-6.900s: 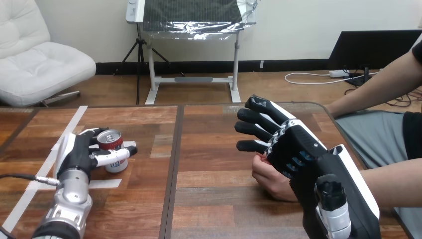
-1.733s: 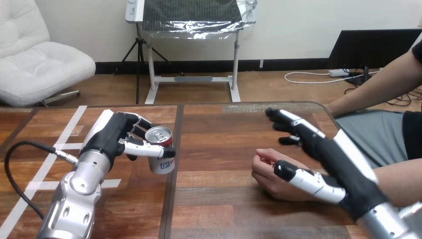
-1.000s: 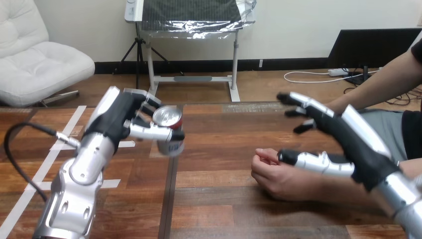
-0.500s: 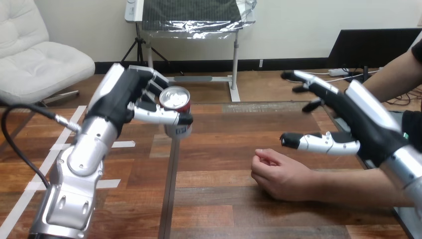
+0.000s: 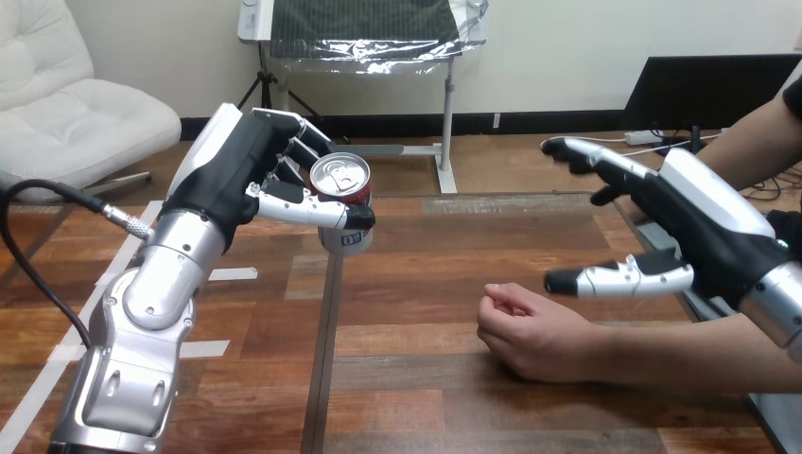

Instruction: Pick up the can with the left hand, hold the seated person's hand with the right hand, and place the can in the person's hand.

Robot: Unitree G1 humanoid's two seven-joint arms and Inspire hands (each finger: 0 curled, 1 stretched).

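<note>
My left hand (image 5: pixel 248 175) is raised above the table's left-centre with its fingers and thumb curled round a red and white can (image 5: pixel 344 210), held upright in the air. The person's hand (image 5: pixel 530 331) rests on the table at centre-right, loosely closed, with the forearm running off to the right. My right hand (image 5: pixel 695 227) hovers above and to the right of that hand, apart from it. Its fingers are spread straight and its thumb points left over the person's wrist.
White tape strips (image 5: pixel 227 274) lie on the wooden table (image 5: pixel 416 388) at the left. A dark seam (image 5: pixel 322 350) runs down the tabletop below the can. The table's right edge lies under the person's forearm.
My left hand has carried the can from the table's left up into the air and rightward. My right hand has moved away from the person's hand and drawn back to the right.
</note>
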